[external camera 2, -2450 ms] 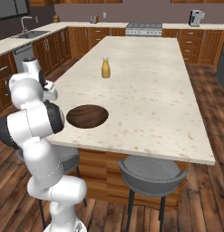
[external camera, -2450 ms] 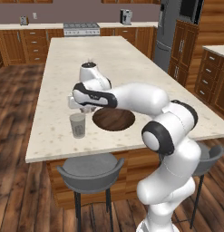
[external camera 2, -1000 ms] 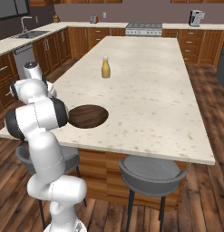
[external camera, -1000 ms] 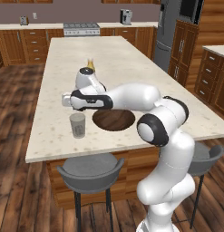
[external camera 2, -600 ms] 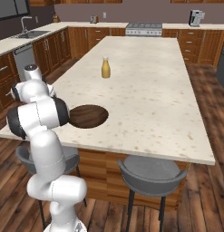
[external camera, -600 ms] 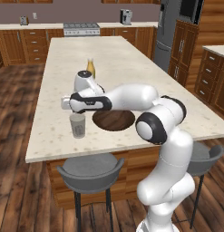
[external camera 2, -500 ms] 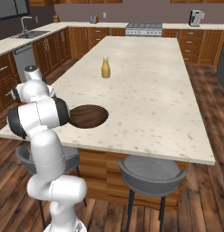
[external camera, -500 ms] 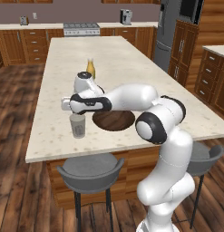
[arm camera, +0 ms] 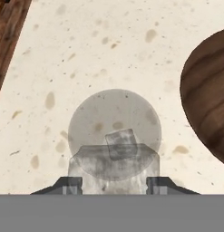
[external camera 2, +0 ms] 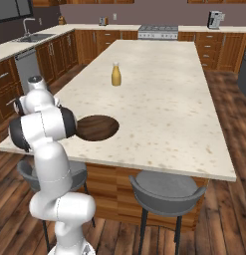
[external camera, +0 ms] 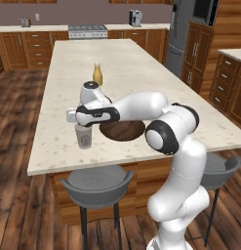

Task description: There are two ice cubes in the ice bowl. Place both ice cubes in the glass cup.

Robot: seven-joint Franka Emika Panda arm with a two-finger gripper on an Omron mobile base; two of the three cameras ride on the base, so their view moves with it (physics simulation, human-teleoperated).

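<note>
The glass cup stands on the island counter left of the ice bowl, a wide dark wooden dish. My gripper hangs straight over the cup, just above its rim. In the hand view the cup lies directly below my gripper, which is shut on a pale ice cube spanning the gap between the fingertips. A second, smaller-looking ice cube rests on the cup's bottom. The bowl's edge shows at the right. The inside of the bowl looks bare.
A yellow-orange bottle with a white cap stands farther back on the counter, also seen from the other side as the bottle. The counter's left edge runs close to the cup. Grey stools stand below the near edge.
My hand has drifted slightly left and come down closer over the cup, still shut on the cube. Cup, bowl and bottle have stayed put.
</note>
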